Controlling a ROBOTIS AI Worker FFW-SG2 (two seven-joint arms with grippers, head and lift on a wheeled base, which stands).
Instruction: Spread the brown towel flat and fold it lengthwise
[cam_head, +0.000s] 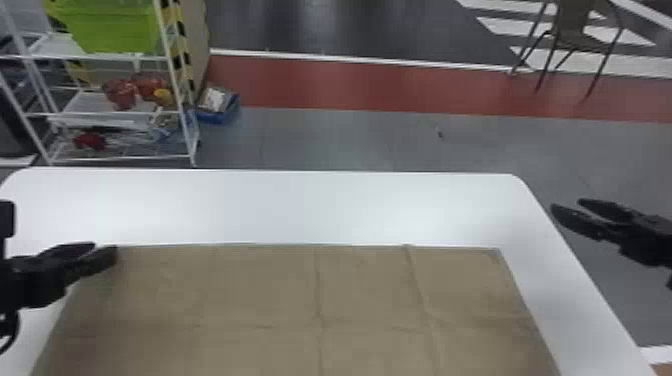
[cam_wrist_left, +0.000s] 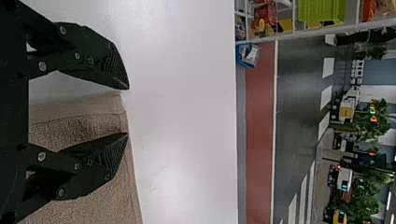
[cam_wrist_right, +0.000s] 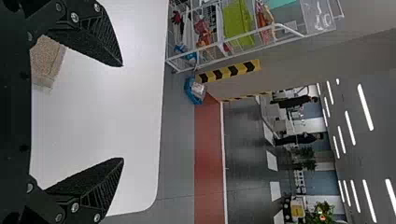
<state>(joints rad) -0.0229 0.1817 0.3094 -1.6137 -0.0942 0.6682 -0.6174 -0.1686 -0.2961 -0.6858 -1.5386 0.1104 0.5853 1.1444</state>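
Towel (cam_head: 260, 295) lies flat on the desk (cam_head: 300, 205), left gripper (cam_head: 106, 247) at its far left corner, right gripper (cam_head: 566, 204) out right, both with fingers spread!

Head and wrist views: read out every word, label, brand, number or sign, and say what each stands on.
No words, brands or numbers can be read.
Brown towel and white table: no print seen.
White item in the blue tray: any print is too small to read.
Yellow-and-black stripes beside the rack: a marking without words.
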